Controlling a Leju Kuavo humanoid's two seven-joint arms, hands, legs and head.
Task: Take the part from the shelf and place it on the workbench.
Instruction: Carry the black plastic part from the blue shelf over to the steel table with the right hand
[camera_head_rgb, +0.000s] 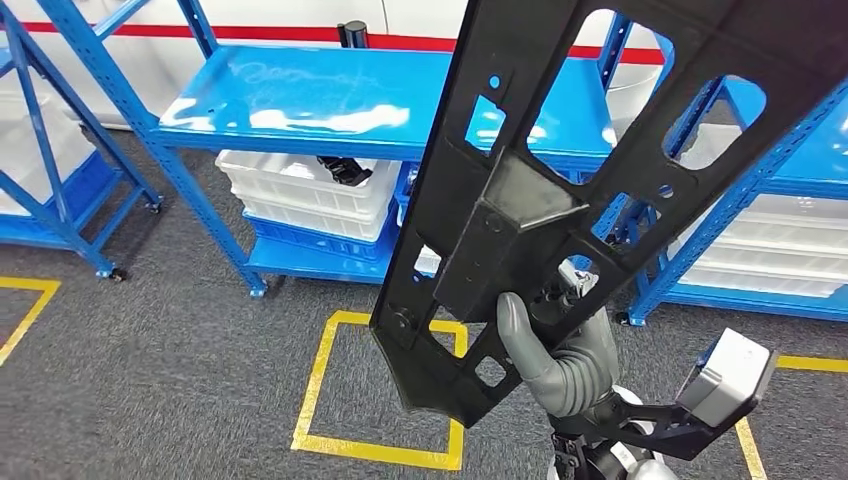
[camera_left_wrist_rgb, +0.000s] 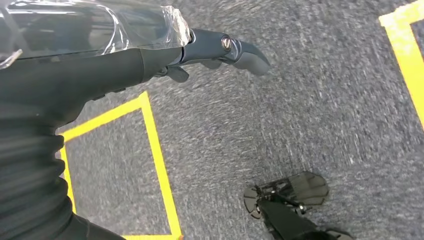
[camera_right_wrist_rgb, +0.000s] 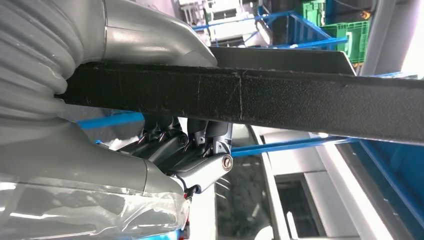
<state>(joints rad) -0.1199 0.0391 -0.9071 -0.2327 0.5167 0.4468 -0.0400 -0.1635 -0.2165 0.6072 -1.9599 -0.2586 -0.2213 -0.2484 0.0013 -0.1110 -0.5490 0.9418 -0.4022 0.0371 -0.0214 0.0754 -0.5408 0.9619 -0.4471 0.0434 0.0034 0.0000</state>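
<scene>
- Shelf (camera_head_rgb: 330, 100), blue, stands at 12 o'clock with white bins (camera_head_rgb: 300, 185) under its board.
- Part (camera_head_rgb: 560, 190), a long black plate with holes, is off the shelf, up in the middle.
- Right hand (camera_head_rgb: 560, 355) holds its low end at 5 o'clock.
- Left hand (camera_left_wrist_rgb: 220, 50) hangs over the floor, fingers loose, holding nothing.
- Workbench step is left to do.
</scene>
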